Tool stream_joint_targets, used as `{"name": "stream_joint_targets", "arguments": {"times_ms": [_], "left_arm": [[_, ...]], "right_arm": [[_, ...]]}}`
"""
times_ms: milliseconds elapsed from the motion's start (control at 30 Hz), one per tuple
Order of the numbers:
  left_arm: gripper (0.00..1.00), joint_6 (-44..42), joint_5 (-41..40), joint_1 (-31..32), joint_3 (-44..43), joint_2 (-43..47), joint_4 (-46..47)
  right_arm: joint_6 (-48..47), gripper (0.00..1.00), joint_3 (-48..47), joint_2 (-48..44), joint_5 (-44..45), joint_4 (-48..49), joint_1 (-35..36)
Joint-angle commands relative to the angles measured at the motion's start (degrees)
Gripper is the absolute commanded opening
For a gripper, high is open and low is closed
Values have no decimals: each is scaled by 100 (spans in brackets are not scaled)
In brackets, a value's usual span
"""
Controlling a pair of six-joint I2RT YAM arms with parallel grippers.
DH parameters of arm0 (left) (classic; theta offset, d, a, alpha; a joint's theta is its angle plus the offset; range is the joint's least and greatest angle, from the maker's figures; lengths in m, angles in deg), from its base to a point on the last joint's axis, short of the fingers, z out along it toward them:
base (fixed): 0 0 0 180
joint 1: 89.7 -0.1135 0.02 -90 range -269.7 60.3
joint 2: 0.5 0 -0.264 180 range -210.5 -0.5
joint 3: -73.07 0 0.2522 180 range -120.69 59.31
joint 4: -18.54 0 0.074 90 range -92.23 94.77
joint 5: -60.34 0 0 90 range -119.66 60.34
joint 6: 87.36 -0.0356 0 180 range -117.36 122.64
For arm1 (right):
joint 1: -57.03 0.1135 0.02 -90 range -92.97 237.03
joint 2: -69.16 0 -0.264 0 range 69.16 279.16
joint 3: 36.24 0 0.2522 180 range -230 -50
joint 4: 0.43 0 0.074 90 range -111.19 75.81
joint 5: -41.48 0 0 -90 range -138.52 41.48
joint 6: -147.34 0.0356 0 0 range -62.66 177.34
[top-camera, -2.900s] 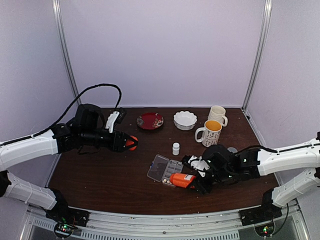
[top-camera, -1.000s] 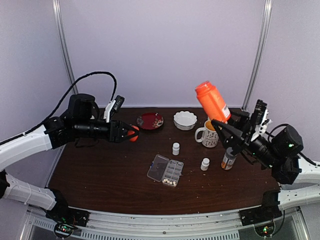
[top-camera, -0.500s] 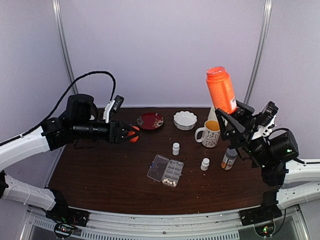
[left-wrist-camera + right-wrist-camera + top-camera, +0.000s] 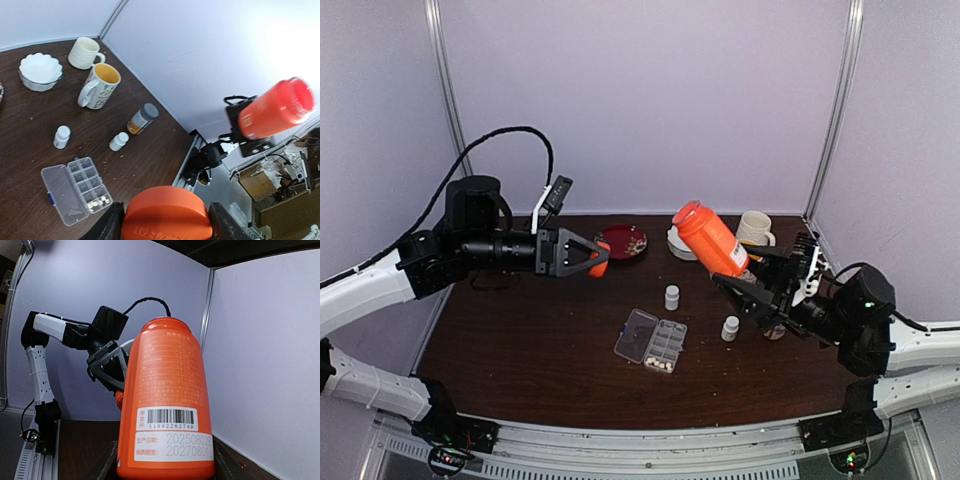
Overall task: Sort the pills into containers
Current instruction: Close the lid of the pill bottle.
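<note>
The clear pill box (image 4: 651, 340) lies open on the brown table, lid flat to its left. Several cream pills (image 4: 660, 364) sit in one near cell; the left wrist view shows the box (image 4: 77, 187) and those pills (image 4: 97, 202). My left gripper (image 4: 595, 257) is shut on an orange cap (image 4: 167, 215), held high over the table's left half. My right gripper (image 4: 748, 272) is shut on a large orange bottle (image 4: 710, 238), held in the air and tilted with its top toward the left gripper. The right wrist view shows the bottle (image 4: 165, 400) filling the jaws.
A red plate (image 4: 623, 241), a white bowl (image 4: 40, 70) and two mugs (image 4: 100, 85) (image 4: 85, 52) stand at the back. Two small white bottles (image 4: 672, 297) (image 4: 730, 328) stand by the box, one behind it and one to its right. A grey-capped bottle (image 4: 141, 117) stands under my right gripper.
My right arm lifted the orange bottle off the table, raised it upright, then lowered and tilted it leftward. My left gripper moved a little right and up with the cap.
</note>
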Motion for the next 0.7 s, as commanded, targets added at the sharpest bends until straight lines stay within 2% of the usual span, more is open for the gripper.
{"name": "stream_joint_targets", "arguments": {"times_ms": [0, 133, 667], "left_arm": [[0, 543, 742, 64, -335, -8, 888], [0, 892, 1011, 67, -307, -71, 1382], [0, 947, 1252, 76, -163, -191, 1667]], "right_arm": [[29, 0, -218, 361, -360, -507, 33], [23, 0, -384, 666, -581, -557, 48], [-53, 0, -969, 1384, -926, -740, 134]]}}
